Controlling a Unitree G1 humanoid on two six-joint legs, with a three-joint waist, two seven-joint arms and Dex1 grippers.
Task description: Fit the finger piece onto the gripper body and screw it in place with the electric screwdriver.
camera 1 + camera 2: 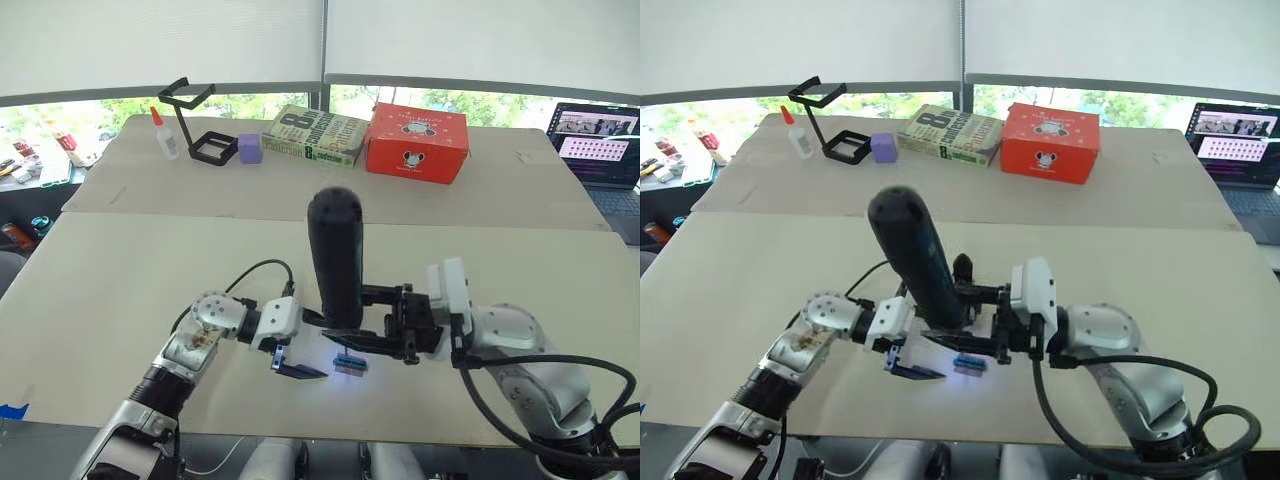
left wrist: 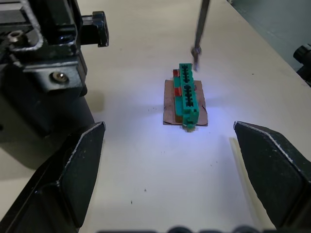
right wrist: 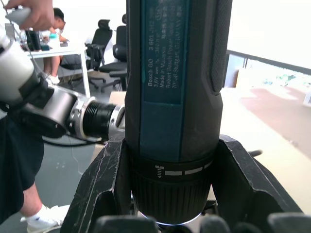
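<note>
The right gripper (image 1: 385, 335) clamps the electric screwdriver (image 1: 336, 250) upright, so its bit (image 2: 199, 26) hangs tip-down just beside a small green block (image 2: 187, 94) on the table (image 1: 120, 290). The left gripper (image 1: 290, 365), jaws apart and empty, hovers near the block.

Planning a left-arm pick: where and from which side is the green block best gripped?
Likely across its long sides at mid-length, from straight above: the green block lies flat and narrow, the open left gripper spans it, and the electric screwdriver bit crowds one end.
</note>
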